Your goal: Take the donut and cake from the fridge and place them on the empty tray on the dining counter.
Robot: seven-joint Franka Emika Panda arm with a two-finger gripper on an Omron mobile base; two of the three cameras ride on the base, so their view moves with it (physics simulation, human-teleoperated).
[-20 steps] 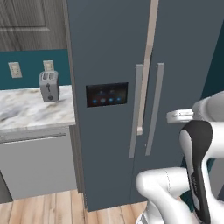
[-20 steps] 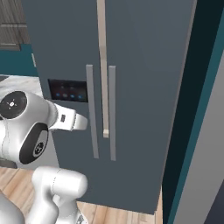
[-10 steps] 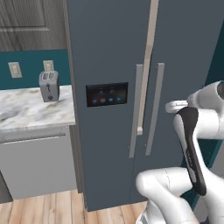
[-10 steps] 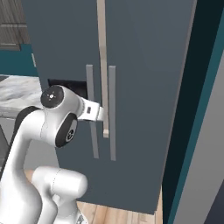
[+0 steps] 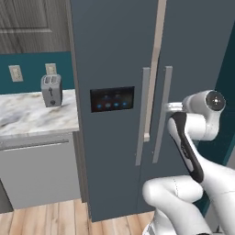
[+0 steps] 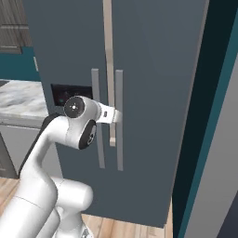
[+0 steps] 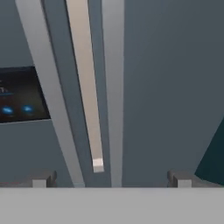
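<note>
The gripper (image 7: pixel 111 178) stands wide open, holding nothing, its two dark finger tips (image 7: pixel 43 179) spread far apart and pointed at the front of the fridge (image 5: pixel 114 55). From where I stand, the hand reaches up to the right-hand door's grey handle (image 6: pixel 119 121), very close to it; I cannot tell whether it touches. The fridge doors are closed, a pale strip (image 5: pixel 154 69) running down the seam between the two handles. The black panel (image 5: pixel 112 99) with blue lights sits on the left door. Further left, a toaster (image 5: pixel 51 90) stands on a marble counter (image 5: pixel 27 120) over grey cabinets.
</note>
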